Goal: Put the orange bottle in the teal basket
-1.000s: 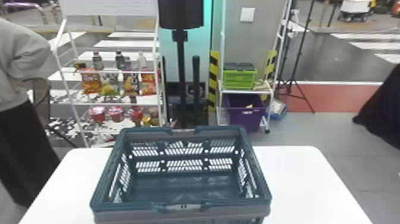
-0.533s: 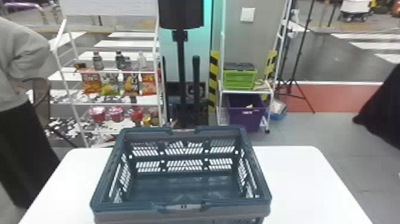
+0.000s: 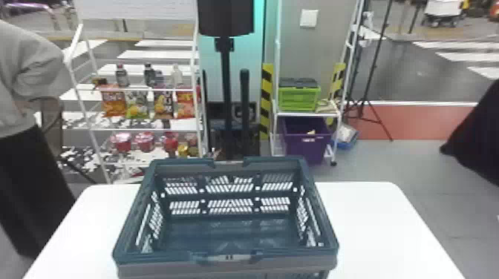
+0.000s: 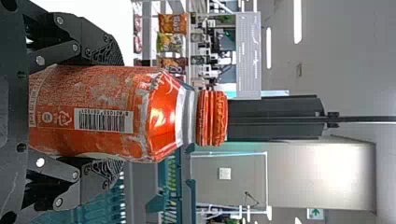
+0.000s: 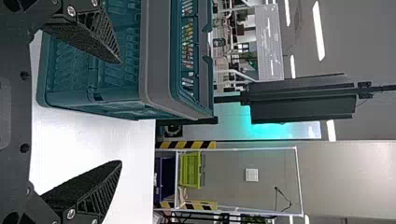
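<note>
Teal basket: bare inside | orange bottle: in left claw

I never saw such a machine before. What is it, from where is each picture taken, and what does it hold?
This is a robot with two arms. One picture looks forward and down from its head: a teal basket stands on a white table. The other two come from cameras on its wrists and are turned on their side. In the left wrist picture, the left pincer holds an orange bottle, really upright, cap on top. In the other, the right pincer is open and empty.
</note>
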{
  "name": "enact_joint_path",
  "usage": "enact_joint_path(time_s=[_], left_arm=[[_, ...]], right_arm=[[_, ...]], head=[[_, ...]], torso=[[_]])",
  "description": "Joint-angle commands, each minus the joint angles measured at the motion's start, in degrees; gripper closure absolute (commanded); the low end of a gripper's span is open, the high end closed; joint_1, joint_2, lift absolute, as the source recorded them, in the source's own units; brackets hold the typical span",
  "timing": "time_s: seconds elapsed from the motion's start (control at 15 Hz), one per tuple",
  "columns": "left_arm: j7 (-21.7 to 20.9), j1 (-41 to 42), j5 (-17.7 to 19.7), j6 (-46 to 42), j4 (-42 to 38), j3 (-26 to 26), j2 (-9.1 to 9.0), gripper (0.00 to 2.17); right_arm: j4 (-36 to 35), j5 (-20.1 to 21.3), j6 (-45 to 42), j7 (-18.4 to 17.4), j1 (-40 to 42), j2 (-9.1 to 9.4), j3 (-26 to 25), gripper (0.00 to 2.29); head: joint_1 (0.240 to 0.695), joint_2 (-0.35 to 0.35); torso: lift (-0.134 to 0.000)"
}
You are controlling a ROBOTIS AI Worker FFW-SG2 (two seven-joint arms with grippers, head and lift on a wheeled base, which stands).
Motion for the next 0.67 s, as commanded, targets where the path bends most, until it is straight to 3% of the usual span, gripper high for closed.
enact_joint_path(time_s=[0.0,0.27,0.6], left_arm=[[-0.36,0.93,-1.46,0.19,-4.72,0.46,-0.5,0.65],[-5.37,0.06,-3.3,6.69,-14.91,4.51,-0.5,0.65],[-17.23,-9.96,-3.48,33.06,-23.53,10.57,-0.5,0.65]], right_arm=[[0.1,0.0,-0.05,0.0,0.16,0.16,-0.04,0.12],[0.27,0.09,-0.22,0.0,0.33,0.25,-0.04,0.12],[0.45,0.18,-0.4,-0.26,0.69,0.34,-0.13,0.12]], head=[[0.499,0.0],[0.499,0.0],[0.499,0.0]], torso=[[0.0],[0.0],[0.0]])
